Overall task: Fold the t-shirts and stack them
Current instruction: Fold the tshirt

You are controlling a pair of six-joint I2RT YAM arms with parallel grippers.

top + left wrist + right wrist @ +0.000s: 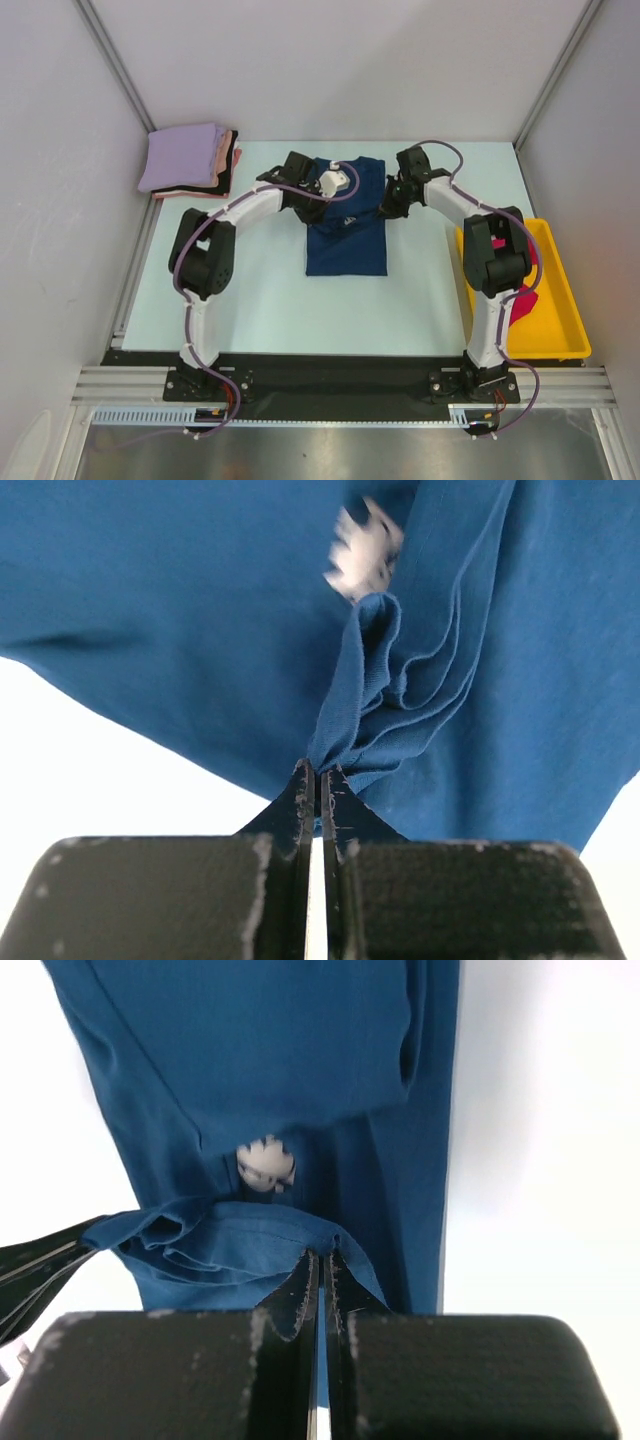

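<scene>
Both arms bend inward over the pale table [260, 290], each pinching the same navy t-shirt [345, 250].
From its base the left arm [215, 235] rises, elbows out to the left and curves right to the shirt's far-left part. The right arm [490, 240] mirrors it, its elbow above the yellow tray [572, 310] and its forearm sloping left. The navy t-shirt lies lengthwise in mid-table as a narrow strip. A stack of folded t-shirts [185, 158], lavender on top, sits at the far-left corner, and a crimson shirt [525, 300] lies in the tray. The left gripper [318, 770] is clamped on a bunched fold of navy cloth, and the right gripper [320, 1255] is likewise closed on a folded edge. A small white print [265, 1165] shows just beyond that fold.
</scene>
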